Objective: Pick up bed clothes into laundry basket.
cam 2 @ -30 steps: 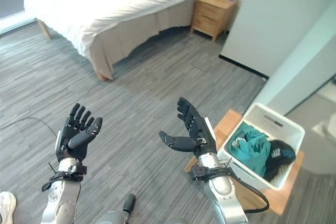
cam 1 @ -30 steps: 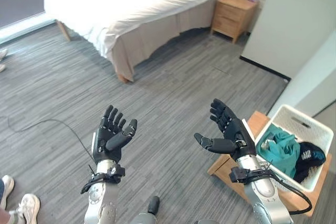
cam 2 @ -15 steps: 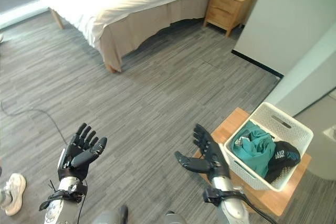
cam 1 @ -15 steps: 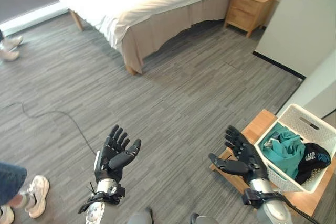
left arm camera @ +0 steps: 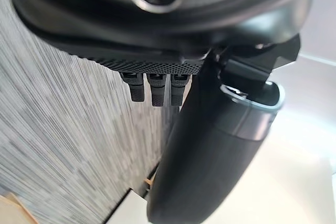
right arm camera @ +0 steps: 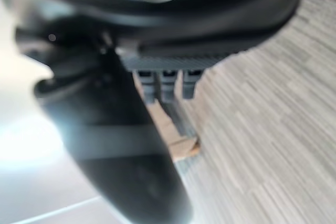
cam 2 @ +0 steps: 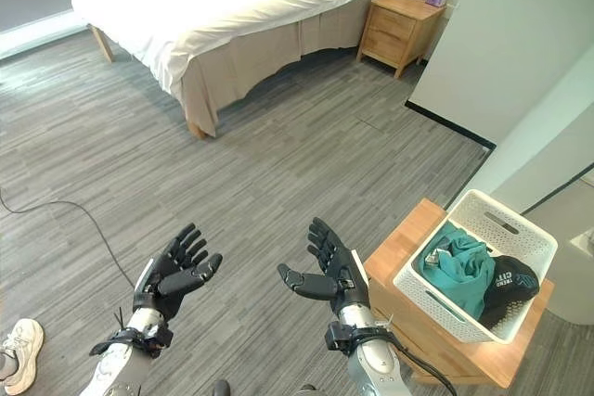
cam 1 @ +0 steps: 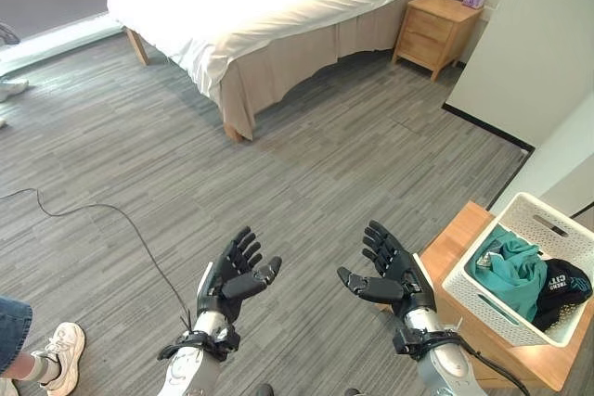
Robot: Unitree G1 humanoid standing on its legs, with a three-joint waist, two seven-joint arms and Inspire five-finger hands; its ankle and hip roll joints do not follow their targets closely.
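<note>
Stood well back from the bed [cam 1: 251, 6], both hands raised with palms facing each other over bare floor [cam 1: 306, 173] and carrying nothing: left hand [cam 1: 234, 277] with fingers spread and relaxed, right hand [cam 1: 390, 273] likewise loose and unfolded, thumb out to the side. Probably held that way as a neutral carry between trips, ready to scoop cloth rather than pinch it. No loose garment visible on the white bedding from here; could not tell whether anything remained beyond the far edge of the mattress. Clothes already in the laundry basket [cam 1: 566, 231]: a teal garment [cam 1: 509, 271] bunched toward the basket's near wall, a black garment [cam 1: 561, 283] against it on the side away from the hands. Basket set on a low wooden stand [cam 1: 457, 246], just beside the right arm, presumably so that a short swing would reach it. Elsewhere: a nightstand [cam 1: 436, 32] by the head of the bed, a white wall panel [cam 1: 529, 53] beyond it, a person's white shoe [cam 1: 58, 350] at the lower left. Open floor up to the bed's foot corner, nothing solid in the way.
</note>
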